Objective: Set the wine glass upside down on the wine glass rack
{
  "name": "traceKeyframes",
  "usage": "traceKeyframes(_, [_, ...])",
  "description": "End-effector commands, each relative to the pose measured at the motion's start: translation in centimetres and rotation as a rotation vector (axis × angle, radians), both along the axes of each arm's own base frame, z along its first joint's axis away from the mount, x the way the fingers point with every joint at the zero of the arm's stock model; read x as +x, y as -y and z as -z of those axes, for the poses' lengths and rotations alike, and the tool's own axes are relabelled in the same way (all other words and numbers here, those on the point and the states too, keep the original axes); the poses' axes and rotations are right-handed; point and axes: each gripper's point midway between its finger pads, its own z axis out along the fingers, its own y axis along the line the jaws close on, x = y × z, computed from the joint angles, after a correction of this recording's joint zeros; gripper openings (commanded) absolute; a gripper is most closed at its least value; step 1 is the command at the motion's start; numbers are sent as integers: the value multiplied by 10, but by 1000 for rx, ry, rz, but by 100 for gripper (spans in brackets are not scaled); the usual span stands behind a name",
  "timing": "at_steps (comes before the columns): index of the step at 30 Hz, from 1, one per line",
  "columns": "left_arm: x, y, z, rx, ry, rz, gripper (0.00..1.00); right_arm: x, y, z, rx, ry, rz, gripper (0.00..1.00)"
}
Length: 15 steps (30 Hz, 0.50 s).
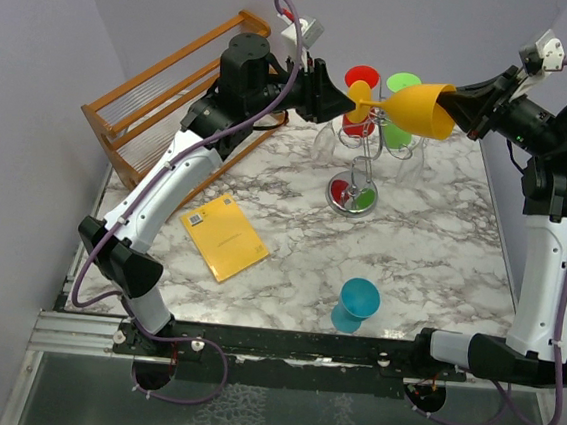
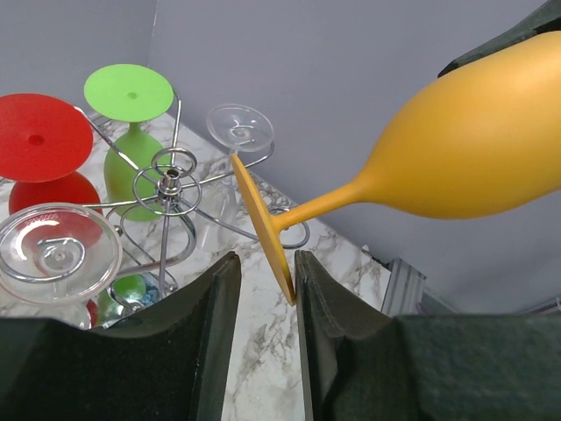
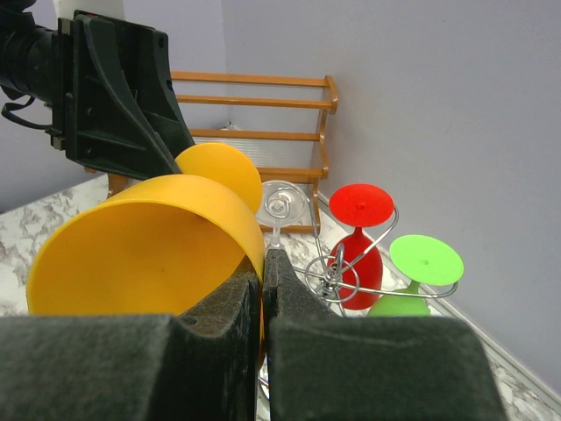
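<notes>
At the far left, a wooden rack [image 1: 165,91] was seen against the wall. The left gripper [image 2: 267,260] was held above the table [image 1: 431,247], level with the top of the wire rack [image 1: 359,175]. Its jaws were partly open, set on either side of the foot of the yellow glass [image 1: 419,107]. In the left wrist view, the foot's edge was seen close against one finger [image 2: 342,351], while a gap was left at the other. No firm grip on the foot could be made out.

A yellow card [image 1: 224,237] was laid flat on the table, nearer the arm bases and left of centre.

The wire rack was stood at the middle of the table's far half. A red glass [image 1: 362,79], a green glass [image 1: 403,83] and clear glasses [image 1: 330,142] were hung upside down from its arms.

The yellow glass was held on its side in the air, above and just beside the rack's top. Its foot was pointed left and its mouth right, and it was not on the rack.

A teal glass [image 1: 357,302] was seen on the table near the front edge, well apart from the rack.

At the right, the right gripper [image 3: 263,267] was closed tight on the rim of the yellow glass's bowl, with one finger inside the mouth and one outside.
</notes>
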Motion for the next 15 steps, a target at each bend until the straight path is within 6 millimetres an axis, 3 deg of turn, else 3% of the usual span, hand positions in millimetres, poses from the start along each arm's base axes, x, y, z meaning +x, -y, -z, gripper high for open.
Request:
traceKeyframes(1, [-8,4,-16,-46,9,52,32,-9,-5,-9,-1,44,-27,1])
traceKeyframes(7, [-13,7,-16,-62,-17,78,23,-7,-5,-3,-2,36,-26,1])
traceKeyframes(9, [-5,12,-5,-50,-39,78,19,-8,-5,-2,-3,36,-31,1])
traceKeyframes(15, [-6,13,-1,-47,-48,86,2,-11,-6,1,-7,35,-38,1])
